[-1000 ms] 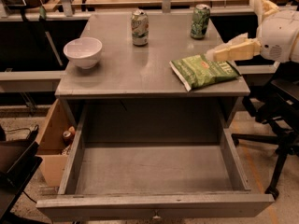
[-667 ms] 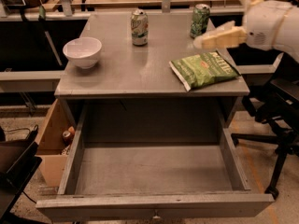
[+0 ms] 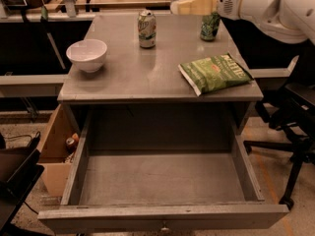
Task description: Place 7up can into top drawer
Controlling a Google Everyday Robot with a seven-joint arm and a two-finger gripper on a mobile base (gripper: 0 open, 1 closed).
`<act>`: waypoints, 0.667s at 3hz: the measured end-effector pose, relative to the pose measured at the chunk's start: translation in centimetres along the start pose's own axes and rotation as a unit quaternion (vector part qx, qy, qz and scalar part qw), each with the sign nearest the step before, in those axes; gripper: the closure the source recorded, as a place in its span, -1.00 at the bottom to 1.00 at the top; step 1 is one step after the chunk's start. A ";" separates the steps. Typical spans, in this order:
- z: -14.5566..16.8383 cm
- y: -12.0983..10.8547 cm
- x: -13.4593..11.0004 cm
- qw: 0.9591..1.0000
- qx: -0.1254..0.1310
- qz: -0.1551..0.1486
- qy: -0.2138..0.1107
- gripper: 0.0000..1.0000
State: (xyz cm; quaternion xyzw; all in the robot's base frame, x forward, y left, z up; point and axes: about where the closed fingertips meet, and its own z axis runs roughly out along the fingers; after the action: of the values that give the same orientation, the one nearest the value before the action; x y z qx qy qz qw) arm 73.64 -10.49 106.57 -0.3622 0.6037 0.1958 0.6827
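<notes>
The 7up can [image 3: 146, 28], pale with light green markings, stands upright at the back middle of the grey table [image 3: 147, 77]. My gripper [image 3: 189, 6] hangs above the table's back edge, to the right of the 7up can and apart from it. It sits just above a darker green can [image 3: 210, 28]. It holds nothing that I can see. The top drawer [image 3: 162, 214] is pulled fully out below the tabletop, and its inside shows nothing in it.
A white bowl [image 3: 87, 54] sits at the table's left. A green chip bag [image 3: 215, 73] lies at the right front. An open cardboard box [image 3: 55, 149] with items stands on the floor at the left. A black office chair [image 3: 295, 127] is at the right.
My arm has swung from the table's right side, beside the chip bag, up and leftward to the back edge over the darker green can. Nothing on the table has moved.
</notes>
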 end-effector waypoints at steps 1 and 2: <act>3.9 -1.1 1.0 1.000 -0.001 0.009 0.018 -1.00; 7.4 -1.8 2.8 0.999 -0.005 0.027 0.034 -1.00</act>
State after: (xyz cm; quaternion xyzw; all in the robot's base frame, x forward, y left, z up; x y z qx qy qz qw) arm 80.50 -6.81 104.38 -0.3553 0.6355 0.2043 0.6543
